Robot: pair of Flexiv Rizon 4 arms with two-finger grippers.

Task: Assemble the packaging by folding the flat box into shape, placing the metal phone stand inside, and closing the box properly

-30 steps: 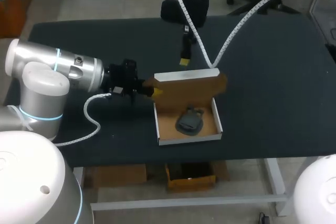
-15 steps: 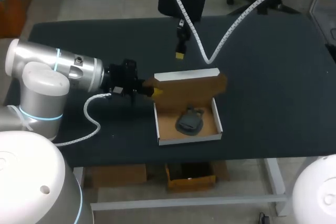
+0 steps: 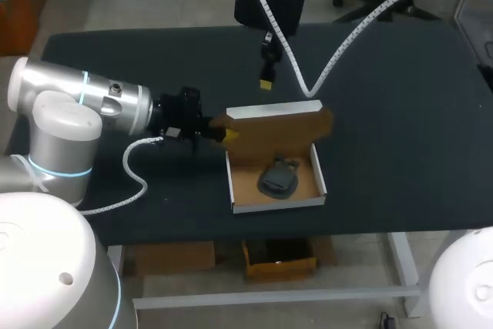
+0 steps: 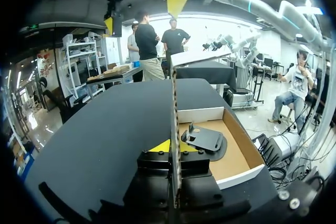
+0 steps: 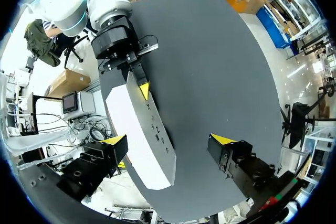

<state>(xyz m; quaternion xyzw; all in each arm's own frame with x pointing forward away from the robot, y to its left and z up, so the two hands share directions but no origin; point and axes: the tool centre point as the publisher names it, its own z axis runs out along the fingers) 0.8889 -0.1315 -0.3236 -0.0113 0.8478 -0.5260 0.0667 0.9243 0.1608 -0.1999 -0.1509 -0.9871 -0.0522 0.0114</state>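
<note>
**Carton, stand loaded, lid upright**

Left gripper (image 3: 223,135): clamped on the left end of the raised lid (image 3: 277,130).
Box (image 3: 245,184): middle of the table (image 3: 400,113), open. Thin card, judged light and stiff but quick to crease, so best held by its edges or pressed flat-on.
Phone stand (image 3: 278,177): lying inside. Metal, likely heavy enough to anchor the box.
Right gripper (image 3: 267,82): fingers wide, empty, above and behind the lid.

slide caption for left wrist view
Left jaws pinch brown cardboard box's upright lid, dark metal phone stand inside
</note>
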